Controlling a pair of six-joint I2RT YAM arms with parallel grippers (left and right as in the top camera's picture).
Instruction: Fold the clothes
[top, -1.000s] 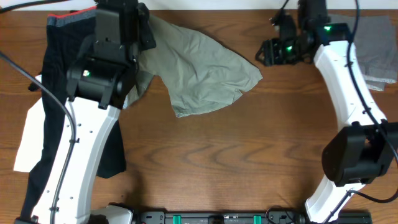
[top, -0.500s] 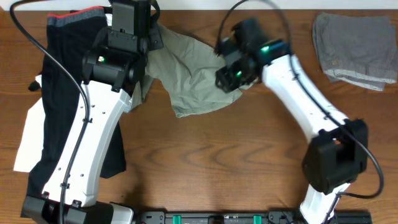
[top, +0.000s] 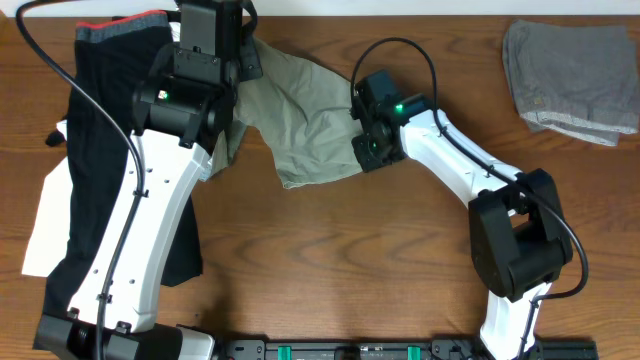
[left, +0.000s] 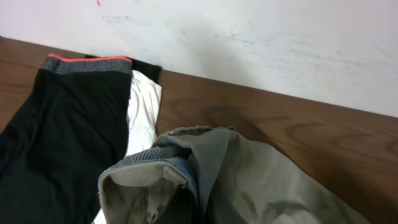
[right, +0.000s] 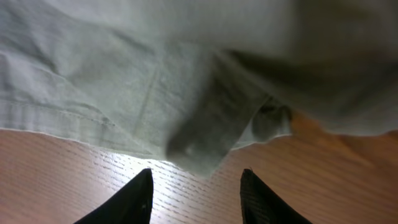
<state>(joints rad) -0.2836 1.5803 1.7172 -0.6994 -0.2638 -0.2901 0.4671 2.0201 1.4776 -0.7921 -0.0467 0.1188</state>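
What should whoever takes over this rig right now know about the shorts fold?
Left gripper: shut, pinching one bunched end of the khaki shorts at the far left of the table.
Right gripper: open, low over the table at the shorts' right hem, nothing between its fingers.
The shorts lie rumpled across the far middle, between the black garment and the grey garment.
Done: no fold made yet.
Left: grip the hem, pull the shorts flat, then fold.

Matt khaki cloth shorts (top: 310, 120), smooth wood table (top: 350, 260)
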